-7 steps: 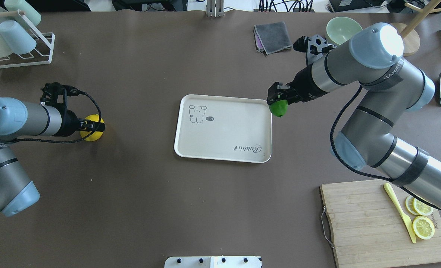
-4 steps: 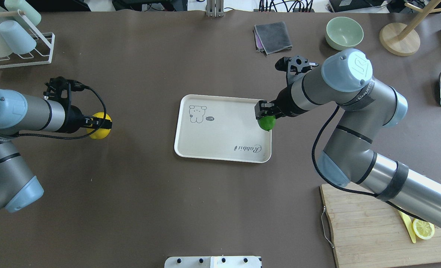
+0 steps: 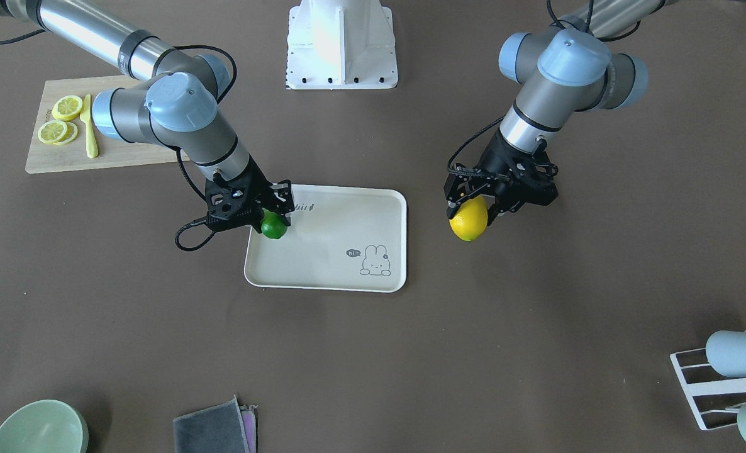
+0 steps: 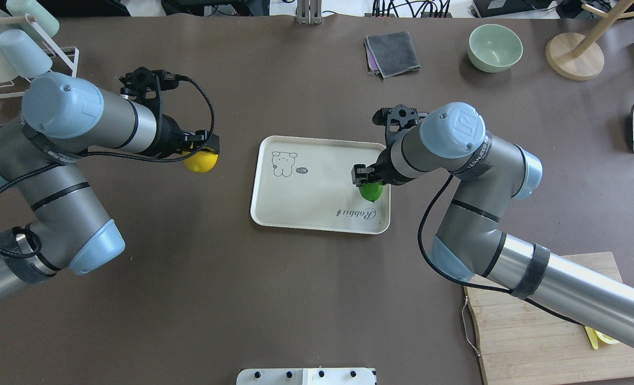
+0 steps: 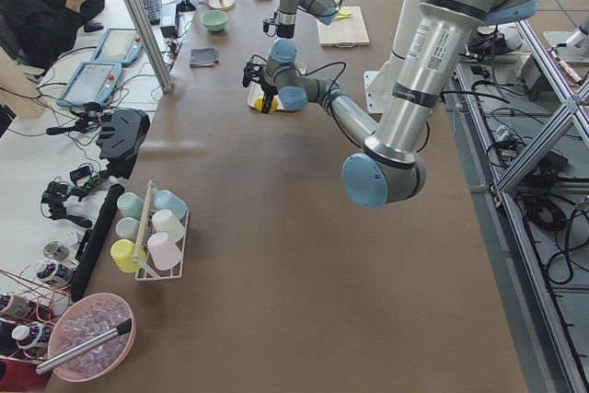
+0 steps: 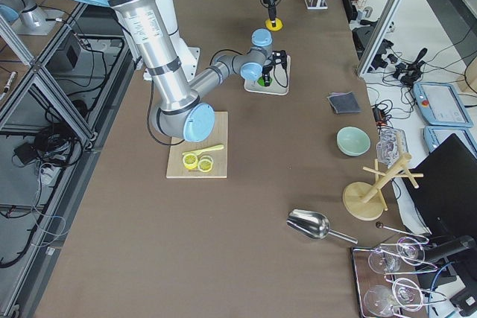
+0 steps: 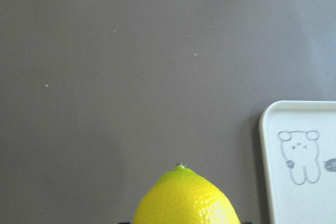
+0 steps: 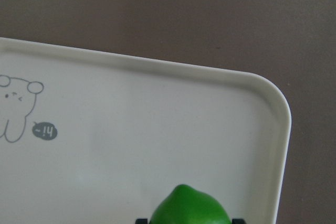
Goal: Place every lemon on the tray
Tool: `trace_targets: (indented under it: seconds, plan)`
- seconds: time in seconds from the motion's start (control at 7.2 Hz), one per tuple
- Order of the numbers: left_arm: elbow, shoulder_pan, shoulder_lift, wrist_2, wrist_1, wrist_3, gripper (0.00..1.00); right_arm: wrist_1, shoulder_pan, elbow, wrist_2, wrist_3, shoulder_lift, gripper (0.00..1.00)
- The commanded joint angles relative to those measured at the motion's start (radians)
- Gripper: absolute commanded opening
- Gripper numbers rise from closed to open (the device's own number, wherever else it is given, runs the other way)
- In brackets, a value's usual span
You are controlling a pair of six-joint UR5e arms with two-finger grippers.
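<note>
Progress stands at the carrying stage: you have both lemons lifted, and neither lies free on the tray.

On the left, your left gripper [image 4: 201, 154] is clamped on the yellow lemon [image 4: 201, 162], with the fruit hanging below the fingers. It hangs over the bare table [image 4: 188, 299], off the tray's [image 4: 317, 214] left rim and clearly apart from it, so in my judgement it has the larger part of its trip ahead. The left wrist view shows a bright, finely dimpled peel and a pointed tip with a tiny green nub; the tray's corner and the bunny drawing [image 4: 284, 163] sit to one side of it.

In the middle, the tray is cream with a white raised rim, and nothing rests loose on it.

On the right, your right gripper [image 4: 368, 179] is closed around the green lemon [image 4: 371, 191], inside the tray's right rim and just above the "Rabbit" script [image 4: 355, 213]. You cannot tell from these views whether the fruit touches the tray floor. It looks glossy, smooth and dark green, with a blunt tip. I judge that only the lowering and letting go remain for this one.
</note>
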Motion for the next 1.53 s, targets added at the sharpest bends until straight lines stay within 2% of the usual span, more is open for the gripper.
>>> trace_targets:
  seconds: [0.0,0.28,0.56,0.69,0.83,0.97,1.25,1.39]
  plan:
    - [0.022,0.116,-0.094,0.118,0.054,-0.083,0.0,-0.001,0.0,-0.02,-0.006,0.057,0.036,0.99]
    - [0.133,0.193,-0.211,0.212,0.059,-0.139,0.0,-0.007,0.015,-0.021,-0.003,0.092,0.06,1.0]
    - [0.235,0.24,-0.263,0.298,0.05,-0.156,0.0,-0.007,0.043,-0.018,0.01,0.092,0.062,1.0]
    - [0.264,0.244,-0.269,0.3,0.047,-0.156,0.0,-0.015,0.084,-0.009,0.069,0.091,0.056,1.0]
    - [0.267,0.244,-0.273,0.3,0.048,-0.147,0.12,-0.064,0.128,0.018,0.136,0.082,0.053,1.0]
    - [0.263,0.243,-0.272,0.301,0.051,-0.137,0.97,-0.101,0.162,0.053,0.161,0.074,0.034,1.0]
    - [0.165,0.18,-0.266,0.26,0.091,-0.096,0.98,-0.163,0.257,0.081,0.23,0.016,0.013,1.0]
    - [0.081,0.101,-0.261,0.192,0.204,-0.027,0.98,-0.165,0.3,0.125,0.249,-0.185,-0.059,1.0]
